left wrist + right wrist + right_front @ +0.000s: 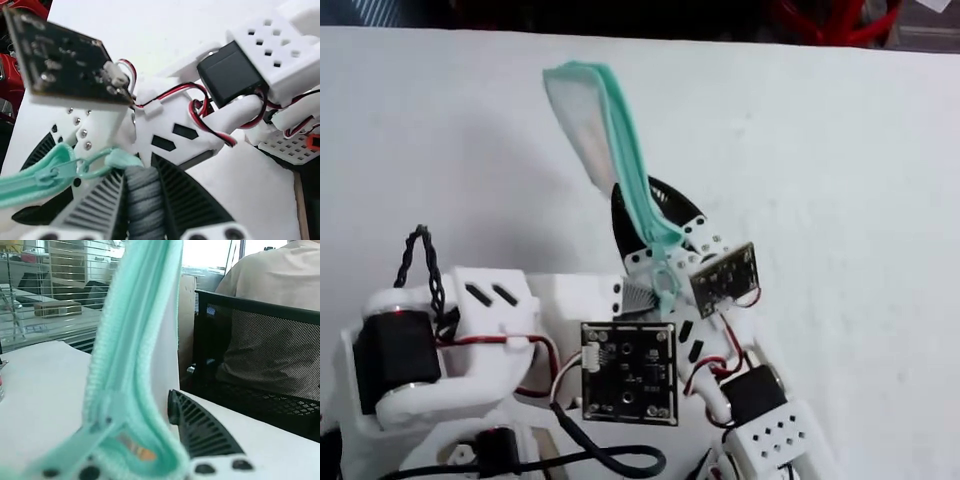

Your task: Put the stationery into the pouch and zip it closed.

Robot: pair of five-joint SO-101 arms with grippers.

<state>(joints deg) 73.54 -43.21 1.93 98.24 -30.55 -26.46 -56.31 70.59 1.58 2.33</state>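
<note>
Pouch (582, 120), likely soft, light, limp fabric, rises upright over the surface (840, 150), its lower end clamped in the right claw (642, 205). The left claw (137, 167) pinches the zipper pull (112, 159) — judged the proper hold, though small and slippery.

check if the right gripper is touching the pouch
Touching: the right wrist view shows the pouch pressed against a black finger of the right gripper.

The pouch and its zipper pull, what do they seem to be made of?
Pouch: seems soft matte cloth, white sides with mint woven zipper tape; it bends limply. Zipper pull: smooth mint piece, likely plastic or coated metal.
</note>
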